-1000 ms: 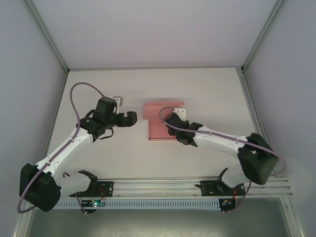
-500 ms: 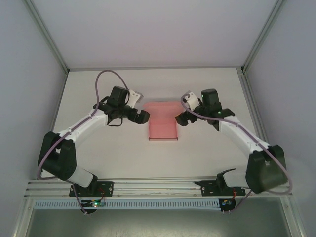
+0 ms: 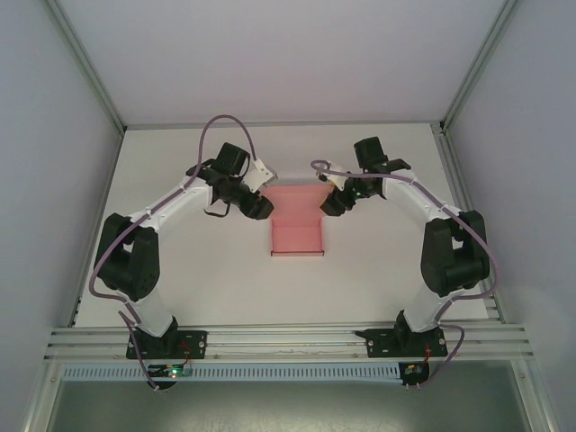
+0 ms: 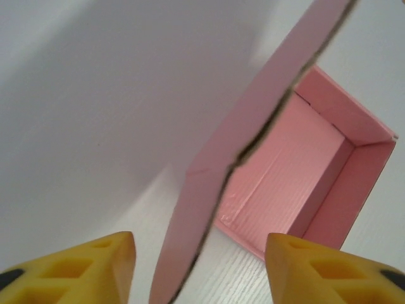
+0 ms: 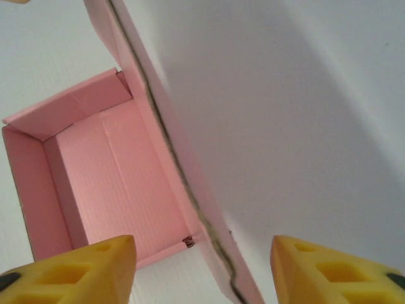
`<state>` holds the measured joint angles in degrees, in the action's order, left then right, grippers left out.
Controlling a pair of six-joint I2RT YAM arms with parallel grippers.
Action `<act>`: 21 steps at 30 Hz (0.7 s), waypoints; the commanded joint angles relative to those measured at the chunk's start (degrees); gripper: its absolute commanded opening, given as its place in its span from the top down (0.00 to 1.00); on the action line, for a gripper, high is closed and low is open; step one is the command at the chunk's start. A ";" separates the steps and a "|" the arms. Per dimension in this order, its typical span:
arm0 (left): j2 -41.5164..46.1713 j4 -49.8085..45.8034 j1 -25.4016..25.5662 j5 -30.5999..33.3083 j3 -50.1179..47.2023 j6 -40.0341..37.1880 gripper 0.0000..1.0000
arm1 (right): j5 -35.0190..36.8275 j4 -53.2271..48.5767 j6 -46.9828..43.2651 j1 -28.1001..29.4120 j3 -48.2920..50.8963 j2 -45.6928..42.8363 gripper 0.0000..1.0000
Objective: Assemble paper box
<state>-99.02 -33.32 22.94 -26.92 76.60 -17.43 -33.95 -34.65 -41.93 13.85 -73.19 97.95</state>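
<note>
The pink paper box (image 3: 297,227) lies open in the middle of the white table, its tray walls folded up. In the top view my left gripper (image 3: 262,210) is at the box's far left corner and my right gripper (image 3: 330,204) at its far right corner. Through the left wrist camera, the raised pink lid stands edge-on between the yellow fingertips (image 4: 95,269) of my left gripper (image 4: 199,269), touching neither, with the tray (image 4: 291,183) beyond. My right gripper (image 5: 202,269) straddles the other end of the lid the same way, beside the tray (image 5: 107,171). Both grippers are open.
The white table (image 3: 180,270) is enclosed by grey walls on the left, right and back. An aluminium rail (image 3: 288,340) carrying the arm bases runs along the near edge. Purple cables loop above both wrists.
The left gripper moved in toward the box and the right one reached farther back. The right gripper moved to the far right corner of the box. Each gripper now sits at a far corner with the lid between its jaws.
</note>
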 commanded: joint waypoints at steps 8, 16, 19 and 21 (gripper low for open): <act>-2.31 -3.12 3.15 8.37 5.19 -0.45 0.98 | 1.47 -3.19 4.51 0.88 -2.39 0.68 1.00; 1.10 4.25 6.56 24.31 5.46 17.46 1.00 | 21.39 12.93 26.50 6.77 4.42 -7.32 1.00; 1.78 7.75 7.20 29.82 4.37 32.40 1.00 | 33.06 19.79 40.30 11.38 7.97 -9.43 1.00; 2.57 11.84 8.27 30.15 1.96 36.86 1.00 | 42.33 25.79 48.92 15.40 10.89 -10.56 1.00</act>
<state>-98.85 -28.36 29.56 -2.44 80.14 5.48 -7.64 -18.83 -9.32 25.28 -65.45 88.86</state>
